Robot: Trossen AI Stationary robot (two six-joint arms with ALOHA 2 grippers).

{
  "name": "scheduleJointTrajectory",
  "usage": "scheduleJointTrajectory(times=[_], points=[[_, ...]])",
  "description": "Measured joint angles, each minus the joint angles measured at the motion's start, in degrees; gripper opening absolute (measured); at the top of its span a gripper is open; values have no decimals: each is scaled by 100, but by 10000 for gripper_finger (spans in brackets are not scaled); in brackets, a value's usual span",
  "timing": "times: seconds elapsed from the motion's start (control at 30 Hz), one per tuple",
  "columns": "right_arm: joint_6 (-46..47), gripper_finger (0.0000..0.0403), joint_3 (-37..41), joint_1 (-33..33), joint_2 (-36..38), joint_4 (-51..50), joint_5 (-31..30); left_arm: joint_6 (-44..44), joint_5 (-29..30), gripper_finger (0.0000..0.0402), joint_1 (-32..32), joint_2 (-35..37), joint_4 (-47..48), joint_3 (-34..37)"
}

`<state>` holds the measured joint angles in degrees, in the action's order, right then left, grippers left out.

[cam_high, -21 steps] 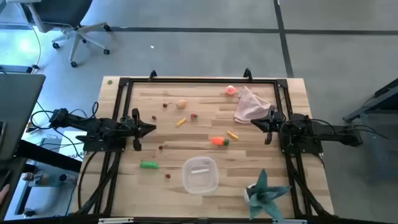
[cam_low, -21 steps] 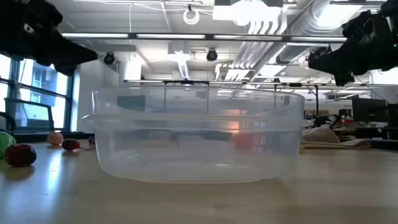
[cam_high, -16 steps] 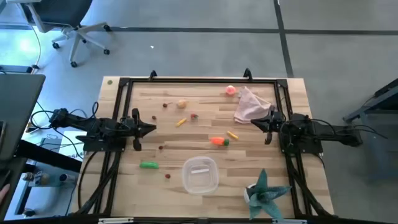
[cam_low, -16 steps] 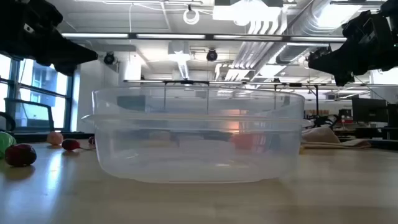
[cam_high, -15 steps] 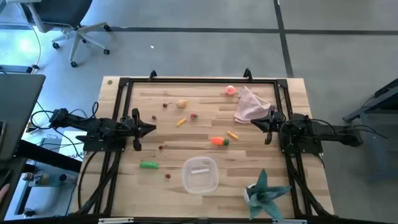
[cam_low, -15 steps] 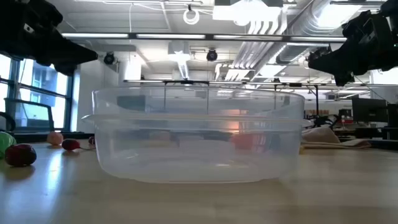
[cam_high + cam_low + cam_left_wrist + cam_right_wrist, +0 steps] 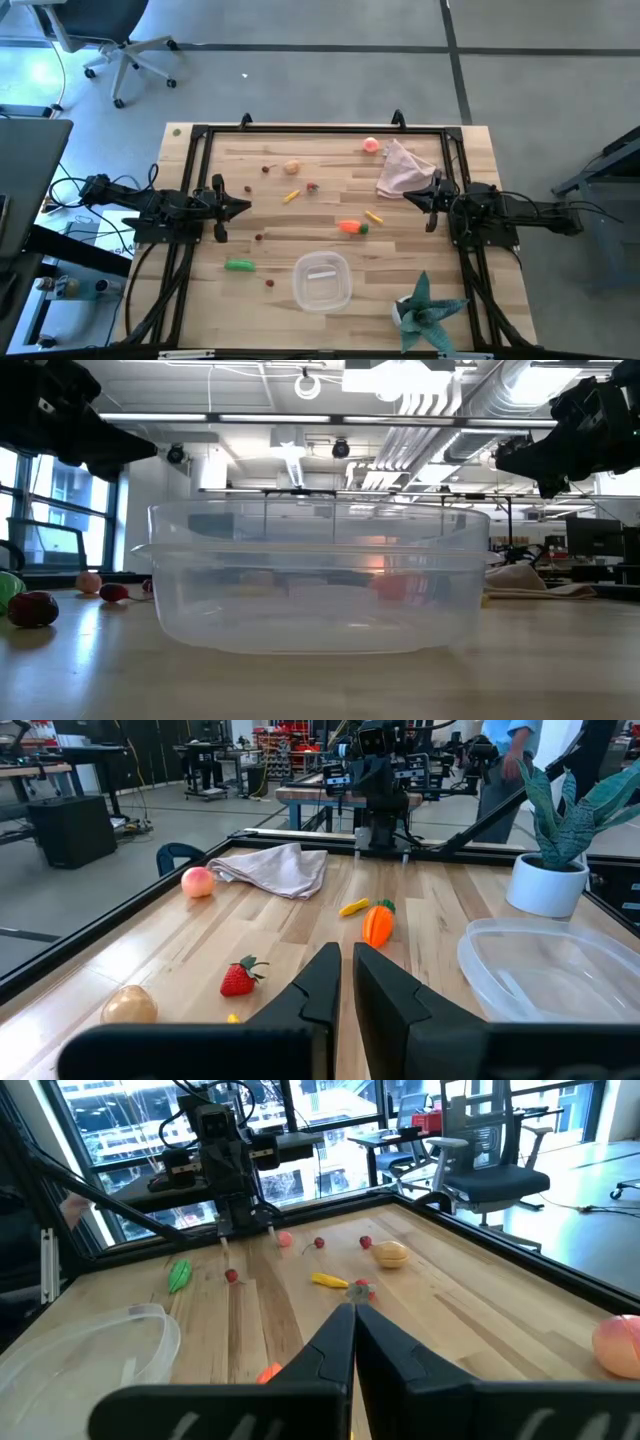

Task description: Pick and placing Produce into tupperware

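**Both arms parked, produce all over the table**

Both sets of fingers are pinched together with nothing between them. The left gripper (image 7: 243,207) sits at the left table edge, the right gripper (image 7: 408,196) at the right edge, tips facing each other across the wood.

Only the overhead camera gives the whole layout: the clear tupperware (image 7: 322,282) is empty, near the front edge, off to the side of both fingertip pairs. The orange carrot (image 7: 350,227) lies between the two grippers, closer to the right one, with a yellow stick (image 7: 374,216) just beside it. The green pod (image 7: 239,265) is near the left fingers, on the tupperware's side.

The left wrist camera picks out what the overhead can't: the red thing ahead of those fingers is a strawberry (image 7: 237,977), with a tan ball (image 7: 129,1005) nearby and a person standing beyond the table. The pink ball (image 7: 198,881) sits just beside the pink cloth (image 7: 274,869), well away from the right fingers.

The low camera is mostly blocked by the tupperware wall. The potted plant (image 7: 426,311) stands to the right of the tub, with a clear gap between them.
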<state>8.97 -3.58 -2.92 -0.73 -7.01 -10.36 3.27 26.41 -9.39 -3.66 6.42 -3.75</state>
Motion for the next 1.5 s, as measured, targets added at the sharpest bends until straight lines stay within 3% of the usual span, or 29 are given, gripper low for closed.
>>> scheduleJointTrajectory(times=[1.27,1.5], points=[[2,2,0,1,0,1,0,0,-2,21,0,-1,-1,0],[1,2,-1,0,0,1,0,-527,95,21,-1,2,-627,0]])
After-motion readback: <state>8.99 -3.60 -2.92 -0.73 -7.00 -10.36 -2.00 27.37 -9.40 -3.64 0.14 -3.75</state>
